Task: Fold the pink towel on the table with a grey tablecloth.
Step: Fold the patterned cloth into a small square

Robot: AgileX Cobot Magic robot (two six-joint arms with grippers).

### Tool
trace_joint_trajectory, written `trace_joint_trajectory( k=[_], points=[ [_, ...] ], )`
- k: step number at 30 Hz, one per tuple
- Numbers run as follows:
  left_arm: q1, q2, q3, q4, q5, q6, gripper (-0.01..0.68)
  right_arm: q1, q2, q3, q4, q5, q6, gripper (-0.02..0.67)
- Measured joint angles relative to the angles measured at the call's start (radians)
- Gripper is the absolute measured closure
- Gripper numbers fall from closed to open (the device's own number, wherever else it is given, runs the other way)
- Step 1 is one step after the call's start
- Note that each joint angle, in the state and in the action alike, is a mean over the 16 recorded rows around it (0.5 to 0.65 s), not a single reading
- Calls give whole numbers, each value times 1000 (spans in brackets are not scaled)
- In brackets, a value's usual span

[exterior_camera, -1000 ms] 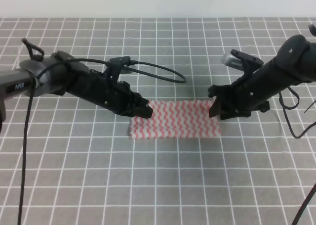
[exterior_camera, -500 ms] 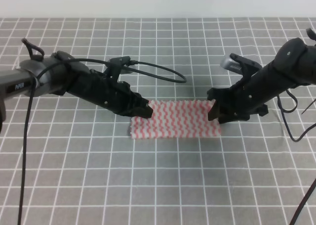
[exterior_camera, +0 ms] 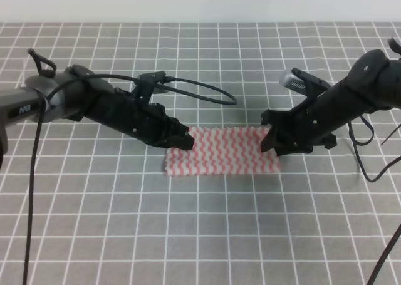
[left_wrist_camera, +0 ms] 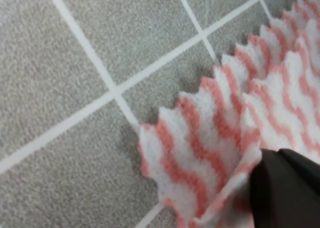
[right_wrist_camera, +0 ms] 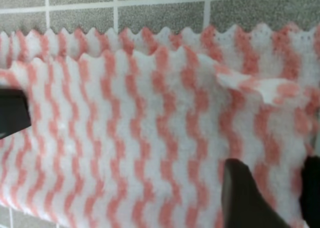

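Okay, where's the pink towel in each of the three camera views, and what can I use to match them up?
Exterior high: the pink towel lies flat mid-table between the two arms.
Left wrist: it fills the right side, one pinked corner on the grey tablecloth.
Right wrist: it fills nearly the whole picture, tablecloth along the top.
Shared landmark: the tablecloth's white grid lines beside the towel's zigzag edge.

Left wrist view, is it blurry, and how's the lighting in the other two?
Left wrist view: soft throughout, the towel slightly blurred, the dark jaws at the lower right smeared. Right wrist view: sharper weave, even light. High view: flat, diffuse light, only faint shadows under both arms, no glare.
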State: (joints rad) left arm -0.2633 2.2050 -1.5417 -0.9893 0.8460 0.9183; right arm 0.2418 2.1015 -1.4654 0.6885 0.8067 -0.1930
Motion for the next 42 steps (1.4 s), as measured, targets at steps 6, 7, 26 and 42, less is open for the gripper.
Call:
trace_joint_trajectory(
  k=[6,7,26,42],
  points=[
    [0,0,0,0,3,0,675,0,1,0,-1,1,1,492],
    [0,0,0,0,3,0,675,0,1,0,-1,1,1,506],
    [0,1,-1,-2,8,3,675,10,-44,-30,2,-1,-6,662],
    [0,0,-1,-3,13,12,675,100,-88,-69,6,-42,-12,664]
  ],
)
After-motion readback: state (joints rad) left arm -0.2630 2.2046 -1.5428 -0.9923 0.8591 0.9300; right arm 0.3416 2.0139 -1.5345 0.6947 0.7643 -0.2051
